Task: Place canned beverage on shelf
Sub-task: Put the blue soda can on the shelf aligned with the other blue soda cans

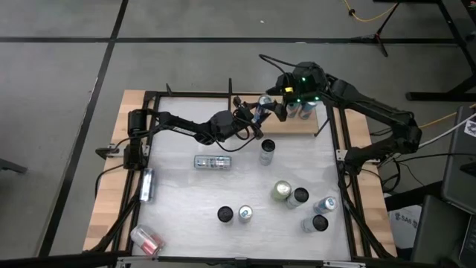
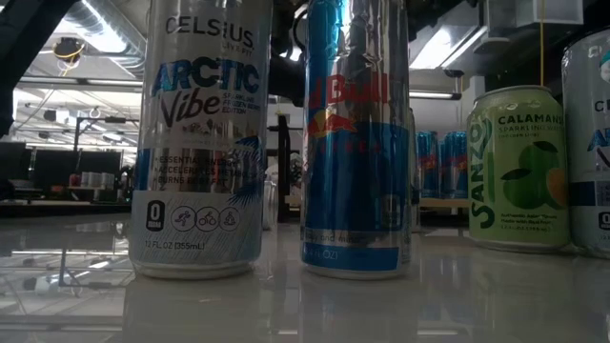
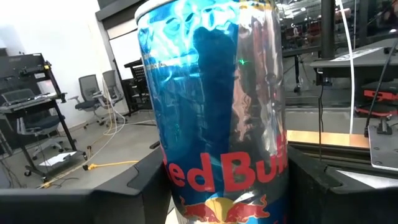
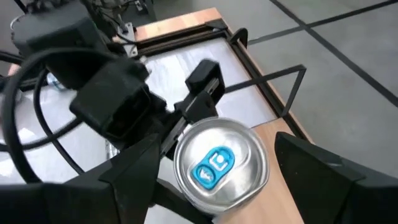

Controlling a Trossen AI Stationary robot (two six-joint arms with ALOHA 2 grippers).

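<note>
- The left end effector (image 1: 256,119) reaches from the 9 o'clock side of the white bench (image 1: 186,193) toward the 12 o'clock edge; its fingers (image 3: 339,190) press both sides of a tall blue-and-silver Red Bull can (image 3: 214,118), which it holds close to upright.
- In the high view this blue-and-silver can (image 1: 264,104) is held above the left end of the small light-brown wooden shelf (image 1: 316,121) with thin black metal uprights, at about 1 o'clock on the bench.
- The right end effector (image 1: 291,103) hangs over the same shelf from the 3 o'clock side, fingers (image 4: 329,174) spread to either side of a silver can top with a blue pull tab (image 4: 221,165); they do not visibly touch it, and do not grip it.
- The left end effector (image 4: 205,93) shows in the right wrist view just beside that can top.
- Other cans (image 1: 303,109) stand on the shelf under the right end effector.
- Near the bench middle a can (image 1: 267,152) stands upright, with a silver can (image 1: 213,161) lying on its side at its 9 o'clock.
- A pale green Calamansi can (image 2: 519,171) stands among a cluster toward 4 o'clock, with a white Celsius Arctic Vibe can (image 2: 200,143) and another blue Red Bull can (image 2: 355,143) nearest the low camera.
- Two more cans lie on their sides near 8 o'clock (image 1: 146,184) and 7 o'clock (image 1: 146,240).
</note>
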